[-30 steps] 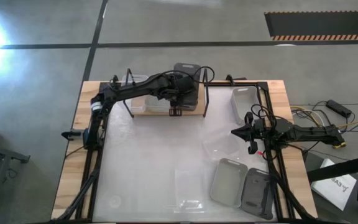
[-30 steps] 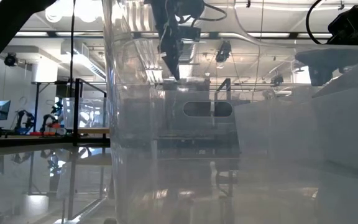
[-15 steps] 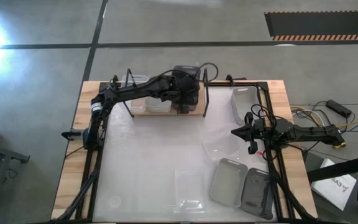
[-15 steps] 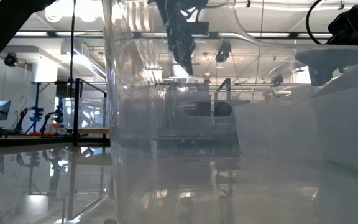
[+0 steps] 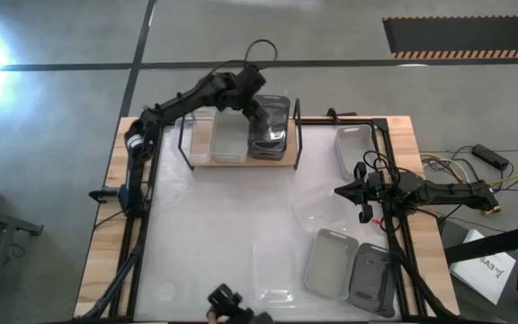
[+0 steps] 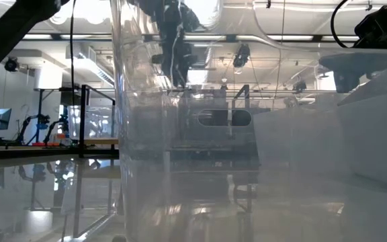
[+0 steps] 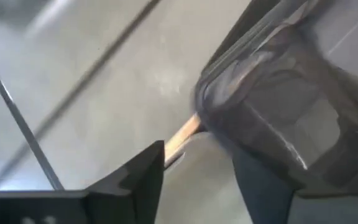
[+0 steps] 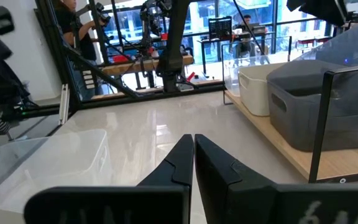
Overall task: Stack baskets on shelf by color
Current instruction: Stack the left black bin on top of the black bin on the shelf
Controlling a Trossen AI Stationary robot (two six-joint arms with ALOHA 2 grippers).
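Left gripper (image 5: 261, 115) is held over the dark grey basket (image 5: 269, 128) at the right end of the shelf (image 5: 241, 160), and its fingers (image 7: 138, 174) are spread apart — the basket's rim is seen beyond and to the right of the gap in the left wrist view, not between them. Whether they are touching it cannot be told. The dark basket is stacked on another dark one, and both sit on the wooden board inside the black wire frame. Just beside it on the shelf a translucent white basket (image 5: 228, 139) is seen, and a second clear one (image 5: 198, 126) is placed at the left end.

Right gripper (image 5: 364, 193) is parked near the right edge of the table (image 5: 205, 234), well apart from the shelf, with its fingers (image 8: 182, 160) pressed together and nothing between them.

More baskets are left on the table — a white basket (image 5: 352, 148) by the right rail, a light grey basket (image 5: 330, 262) and a dark grey one (image 5: 372, 279) side by side near the front right corner, and a clear basket (image 5: 273, 270) at the front.
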